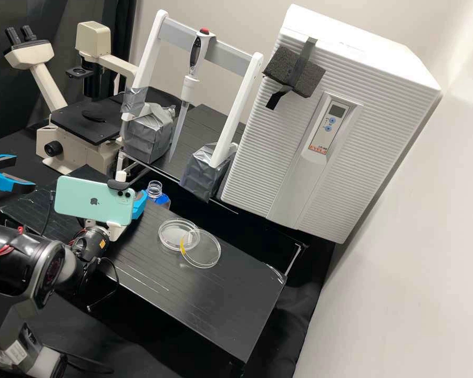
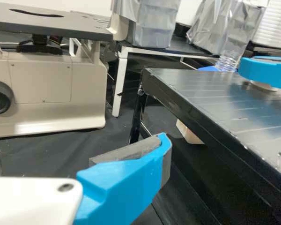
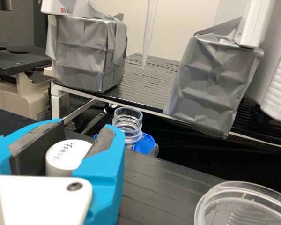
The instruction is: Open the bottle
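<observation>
Right gripper (image 3: pixel 70 140) had its blue fingers clamped on the small white round cap with handwriting on top (image 3: pixel 68 157), clear in the right wrist view, while in the high view a mint-green phone (image 1: pixel 89 202) in front covered most of it. Small clear plastic bottle with blue lower part (image 3: pixel 131 133) stood uncapped, mouth open, upright by the rear edge of the black ribbed platform (image 3: pixel 164 183), just beyond the held cap. Left gripper (image 1: pixel 17 169) sat well left of the platform in the high view, fingers apart, holding nothing.
</observation>
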